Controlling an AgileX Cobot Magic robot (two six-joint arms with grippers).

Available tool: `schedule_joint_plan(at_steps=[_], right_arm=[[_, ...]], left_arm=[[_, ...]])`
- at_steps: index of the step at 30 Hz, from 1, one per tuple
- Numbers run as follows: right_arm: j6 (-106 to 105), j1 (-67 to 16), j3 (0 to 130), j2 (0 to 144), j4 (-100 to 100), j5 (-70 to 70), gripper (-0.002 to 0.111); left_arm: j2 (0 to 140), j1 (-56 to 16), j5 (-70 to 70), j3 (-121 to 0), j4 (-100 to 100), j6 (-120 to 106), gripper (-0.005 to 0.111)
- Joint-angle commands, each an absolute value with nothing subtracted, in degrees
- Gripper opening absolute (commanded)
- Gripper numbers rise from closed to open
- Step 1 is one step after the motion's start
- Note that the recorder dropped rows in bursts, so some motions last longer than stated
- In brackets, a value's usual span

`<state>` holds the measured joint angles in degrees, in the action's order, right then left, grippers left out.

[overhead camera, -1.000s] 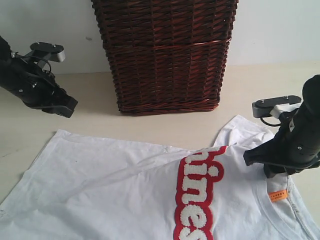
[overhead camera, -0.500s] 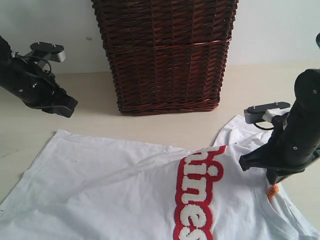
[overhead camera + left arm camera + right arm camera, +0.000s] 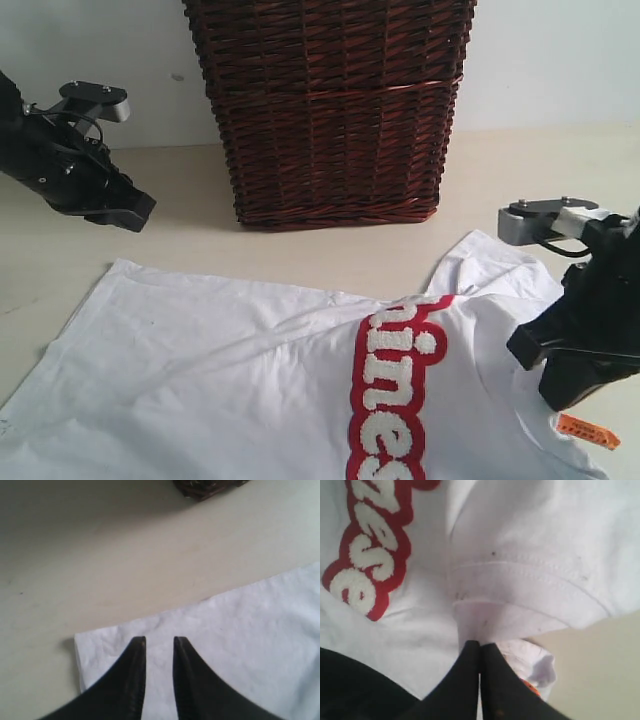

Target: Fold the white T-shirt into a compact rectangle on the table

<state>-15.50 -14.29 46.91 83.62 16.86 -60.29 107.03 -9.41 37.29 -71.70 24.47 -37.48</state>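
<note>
Pinches soft white cotton T-shirt (image 3: 230,380) by its collar in right tool (image 3: 480,647). Holds left tool (image 3: 159,642) narrowly parted, empty, near a shirt corner.

Behind my working place stands a plain wall (image 3: 560,60), pale bluish-white, with one small dark spot on it. It meets one edge of the tabletop (image 3: 190,245), which is smooth and cream-beige. A dark brown wicker basket (image 3: 335,110) stands at this same edge, before the wall, with a soft shadow beside it. The light is even and mild.
</note>
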Motion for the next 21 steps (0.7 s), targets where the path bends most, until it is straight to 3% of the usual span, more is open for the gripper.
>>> schedule_joint_plan(at_steps=[1, 8, 13, 15, 21], right_arm=[[-15.2, -18.3, 46.3, 78.3, 17.0, -65.7, 0.0], [-12.7, -29.8, 45.1, 74.0, 14.3, -70.0, 0.0], [-8.8, -31.3, 44.2, 75.8, 8.1, -70.0, 0.001], [-7.7, -31.3, 44.2, 77.0, 6.7, -70.0, 0.005], [-8.9, -31.3, 44.4, 80.0, 5.9, -70.0, 0.03]], left_arm=[[106.6, -9.3, 37.6, -71.5, 24.6, -37.1, 0.021], [106.6, -9.3, 37.0, -71.5, 24.7, -37.1, 0.021], [106.6, -9.3, 38.1, -71.5, 24.7, -36.8, 0.021], [106.6, -9.3, 38.3, -71.5, 24.7, -36.9, 0.021], [106.6, -9.3, 38.4, -71.5, 24.7, -36.9, 0.021]])
